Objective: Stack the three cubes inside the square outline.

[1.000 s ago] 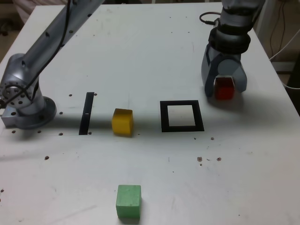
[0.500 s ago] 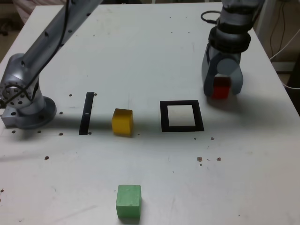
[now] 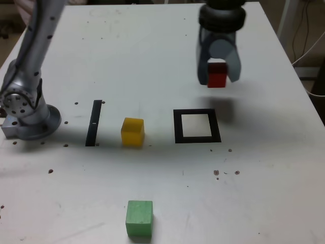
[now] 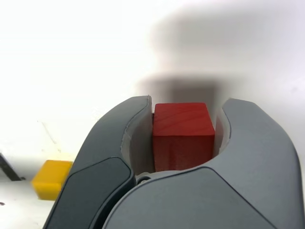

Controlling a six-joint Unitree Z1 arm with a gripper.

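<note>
Lifted since the earlier frame, the red cube (image 3: 217, 75) has travelled toward the exterior view's left, clamped in the gripper (image 3: 218, 76), above its shadow on the white table (image 3: 152, 66). Beyond the black square outline (image 3: 197, 140), nothing moved: the yellow cube (image 3: 132, 132) stands between it and the black strip (image 3: 94, 123), and the green cube (image 3: 139, 218) sits nearest the camera. No object stands between the red cube and the outline.

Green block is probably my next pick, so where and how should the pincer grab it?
I'd come straight down over the green cube and close on two opposite upright side faces, low on the body. It sits flat, square-sided, with nothing touching it on any side that shows.
</note>
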